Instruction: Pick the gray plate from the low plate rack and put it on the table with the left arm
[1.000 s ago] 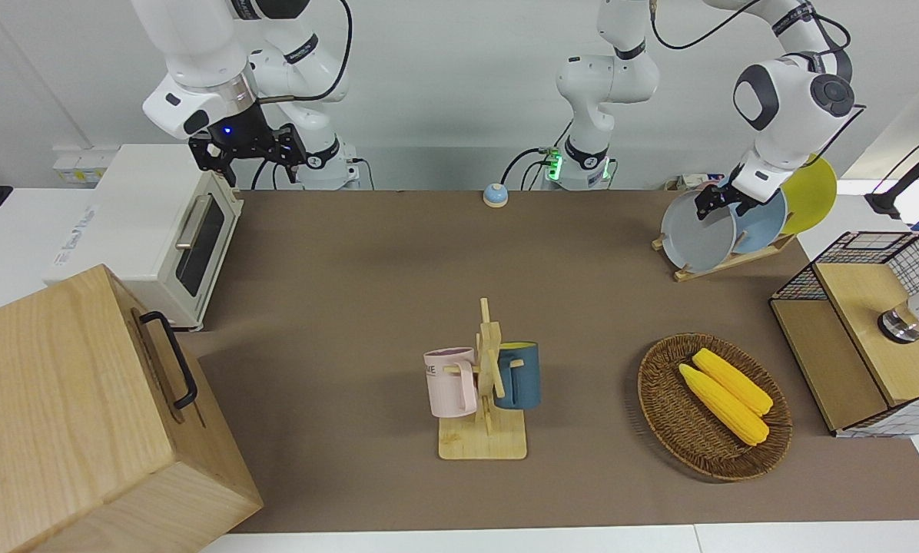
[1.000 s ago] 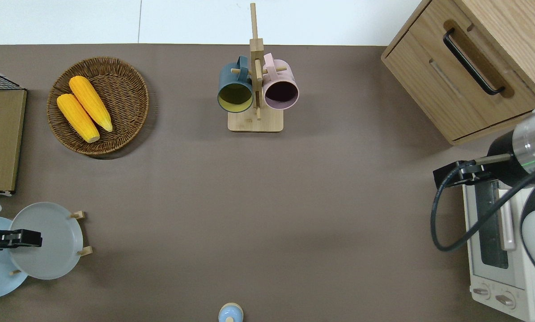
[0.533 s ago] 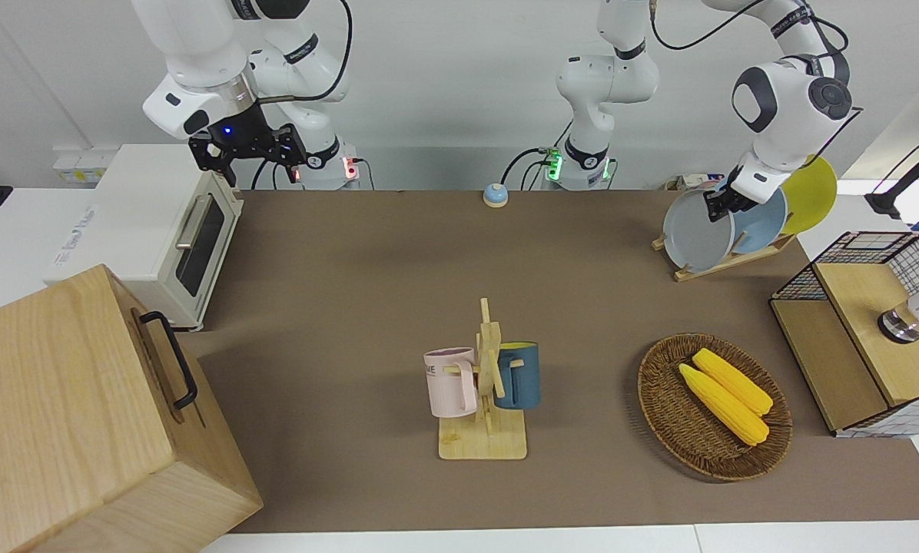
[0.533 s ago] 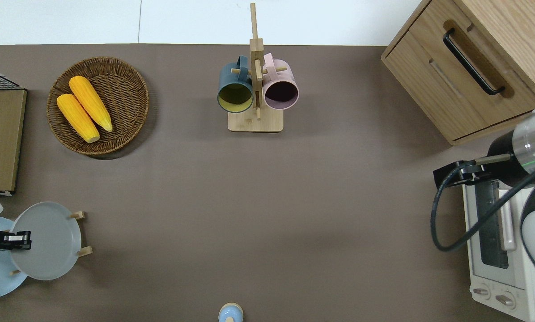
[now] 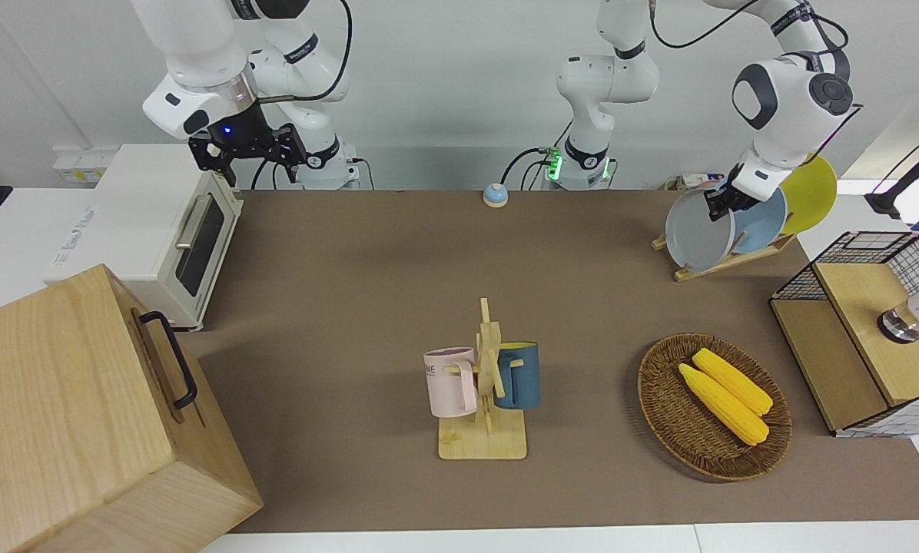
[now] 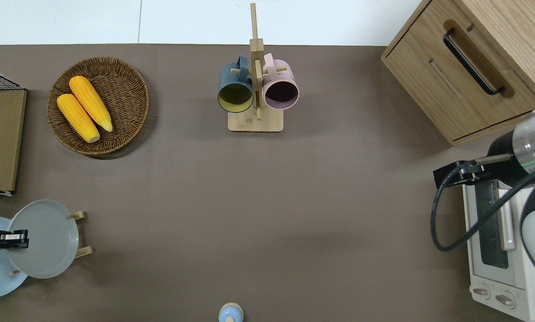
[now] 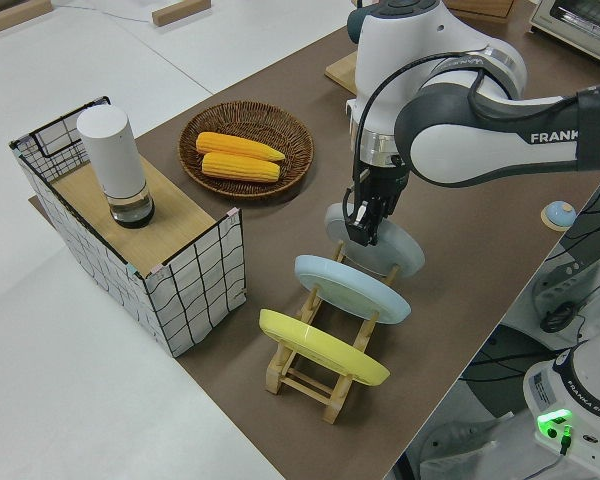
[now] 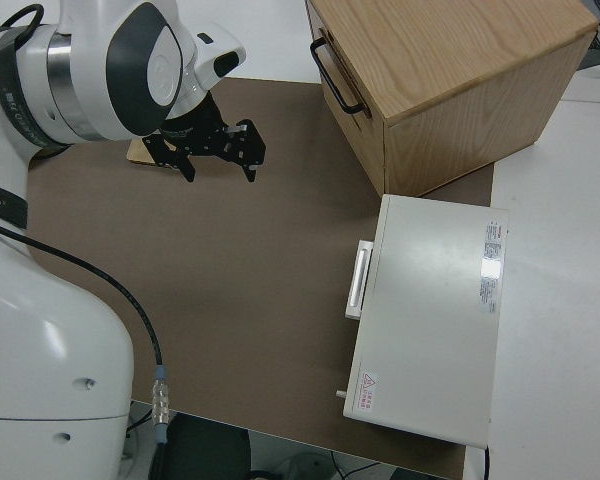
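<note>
The gray plate leans in the slot of the low plate rack that lies farthest from the left arm's end of the table. It also shows in the overhead view and in the left side view. My left gripper is shut on the plate's upper rim, and the plate's lower edge still rests in the rack. The light blue plate and the yellow plate stand in the slots beside it. The right arm is parked with its gripper open.
A wicker basket with two corn cobs lies farther from the robots than the rack. A wire crate stands at the left arm's end. A mug stand, a toaster oven, a wooden cabinet and a small bell are also on the table.
My left gripper has closed on the plate's upper rim. The gray plate has tipped slightly more upright in the rack. The right arm has not moved.
</note>
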### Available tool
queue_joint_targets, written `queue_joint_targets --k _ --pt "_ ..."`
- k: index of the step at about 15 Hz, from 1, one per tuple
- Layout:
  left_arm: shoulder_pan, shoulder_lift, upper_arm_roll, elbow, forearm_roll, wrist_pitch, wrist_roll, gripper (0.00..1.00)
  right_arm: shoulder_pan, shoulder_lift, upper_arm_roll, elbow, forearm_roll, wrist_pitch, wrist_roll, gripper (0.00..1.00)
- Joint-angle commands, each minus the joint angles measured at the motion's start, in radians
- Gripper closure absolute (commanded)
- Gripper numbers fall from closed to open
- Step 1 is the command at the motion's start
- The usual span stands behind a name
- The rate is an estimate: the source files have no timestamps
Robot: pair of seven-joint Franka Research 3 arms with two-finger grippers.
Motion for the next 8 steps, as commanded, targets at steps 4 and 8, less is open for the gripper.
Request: queue_joint_targets --k 4,8 --pt "-0.007 -0.024 -0.002 0.165 0.025 -0.167 -0.002 1.00 -0.023 -0.002 0.021 0.007 -0.005 -0.011 0.012 0.017" --pt "-0.011 -0.026 -0.011 0.302 0.024 -0.291 -0.002 1.00 -0.023 -0.002 0.021 0.007 -0.006 -0.011 0.012 0.017"
